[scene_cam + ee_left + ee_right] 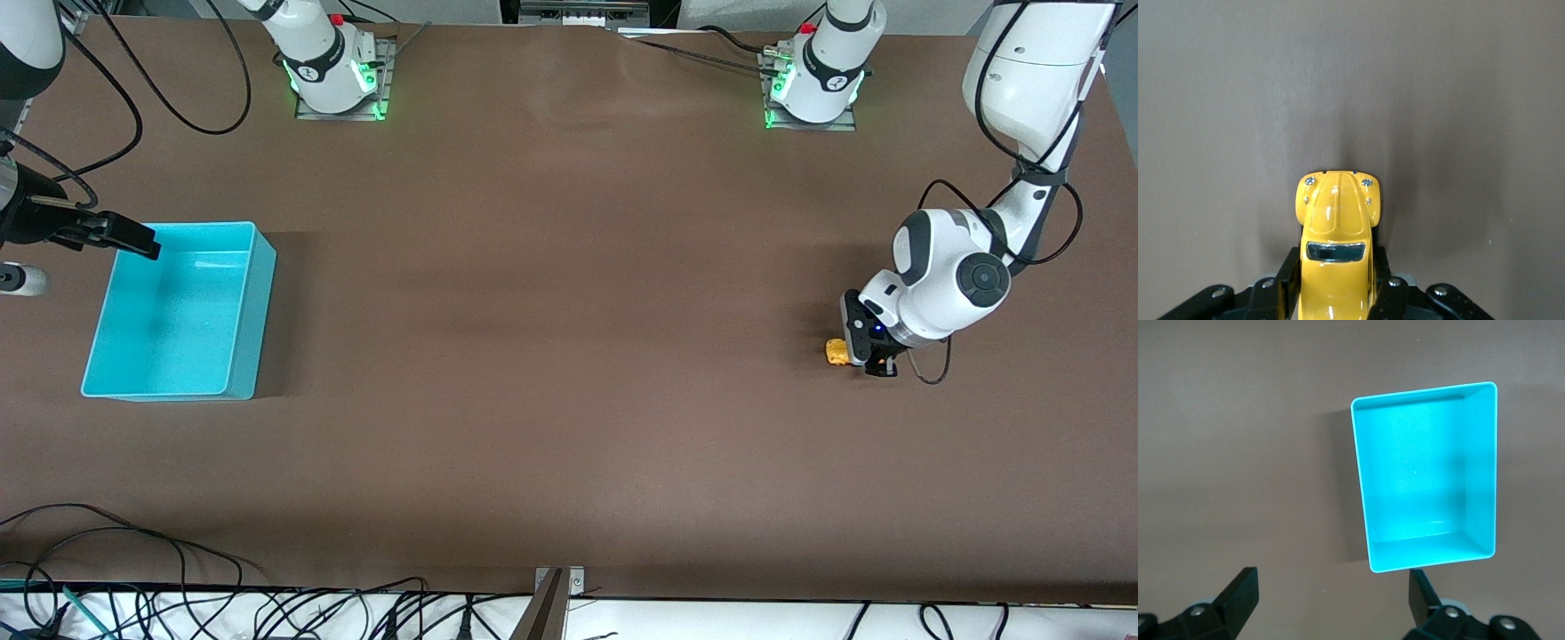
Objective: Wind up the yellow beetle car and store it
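Note:
The yellow beetle car [837, 352] is at the left arm's end of the table, down at the table surface. My left gripper [869, 360] is shut on it. In the left wrist view the car [1337, 210] sticks out nose first from between the black fingers [1287, 275], which press on both its sides. I cannot tell whether its wheels touch the table. My right gripper [133, 238] is open and empty over the rim of the blue bin [258, 293]. In the right wrist view its fingers [1241, 590] stand wide apart above bare table beside the bin [1479, 473].
The blue bin is empty and stands at the right arm's end of the table. Cables lie along the table edge nearest the front camera [267, 613]. The arm bases [333, 62] stand at the farthest edge.

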### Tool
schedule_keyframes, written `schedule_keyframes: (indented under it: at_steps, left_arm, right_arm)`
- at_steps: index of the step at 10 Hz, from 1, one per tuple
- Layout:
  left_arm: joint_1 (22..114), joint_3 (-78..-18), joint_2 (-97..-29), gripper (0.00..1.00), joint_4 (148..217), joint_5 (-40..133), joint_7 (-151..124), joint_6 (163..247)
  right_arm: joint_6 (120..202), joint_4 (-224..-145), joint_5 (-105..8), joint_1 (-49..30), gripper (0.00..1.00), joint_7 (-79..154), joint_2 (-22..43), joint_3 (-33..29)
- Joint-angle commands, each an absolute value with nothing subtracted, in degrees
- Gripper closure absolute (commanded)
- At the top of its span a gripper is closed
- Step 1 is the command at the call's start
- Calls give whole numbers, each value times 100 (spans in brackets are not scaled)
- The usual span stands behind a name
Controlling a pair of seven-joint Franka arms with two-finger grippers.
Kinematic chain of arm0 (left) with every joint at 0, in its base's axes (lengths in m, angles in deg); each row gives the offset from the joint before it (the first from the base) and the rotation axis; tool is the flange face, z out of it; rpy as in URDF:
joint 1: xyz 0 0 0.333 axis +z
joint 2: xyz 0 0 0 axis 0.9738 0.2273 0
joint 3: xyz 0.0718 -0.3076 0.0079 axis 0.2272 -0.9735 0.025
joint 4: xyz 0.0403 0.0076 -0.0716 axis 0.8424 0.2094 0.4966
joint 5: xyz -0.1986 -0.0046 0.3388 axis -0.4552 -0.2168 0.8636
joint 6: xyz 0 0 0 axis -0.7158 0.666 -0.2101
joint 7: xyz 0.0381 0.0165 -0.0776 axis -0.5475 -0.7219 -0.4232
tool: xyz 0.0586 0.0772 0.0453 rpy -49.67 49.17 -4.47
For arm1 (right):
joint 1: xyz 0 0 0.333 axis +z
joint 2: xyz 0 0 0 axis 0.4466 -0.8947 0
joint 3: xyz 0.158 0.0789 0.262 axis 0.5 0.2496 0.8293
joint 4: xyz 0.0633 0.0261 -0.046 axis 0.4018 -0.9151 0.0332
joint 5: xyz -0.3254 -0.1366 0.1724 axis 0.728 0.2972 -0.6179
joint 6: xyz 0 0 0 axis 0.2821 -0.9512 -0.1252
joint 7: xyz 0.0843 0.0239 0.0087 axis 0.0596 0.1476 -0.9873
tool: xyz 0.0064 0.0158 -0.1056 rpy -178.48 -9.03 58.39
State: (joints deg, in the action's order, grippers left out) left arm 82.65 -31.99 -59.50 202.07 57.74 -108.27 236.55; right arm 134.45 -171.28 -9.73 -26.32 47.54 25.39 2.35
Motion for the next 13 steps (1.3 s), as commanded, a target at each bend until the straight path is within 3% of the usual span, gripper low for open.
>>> schedule_keyframes:
  at_steps: [1,7,13]
  left_arm:
    - [8643,-3207,-5764,97,20097,5883,-10936,23526]
    - [9618,-3224,-5281,97,19614,5848,-12471,23526]
    - [10234,-3373,-5306,95,19543,5481,-13720,23500]
  right_arm:
    - [13404,-17135,-1070,-2635,0,4648,2572,235]
    - [13465,-17135,-1070,-2548,0,4727,2572,261]
    - [13439,-17135,-1061,-2565,0,4674,2572,235]
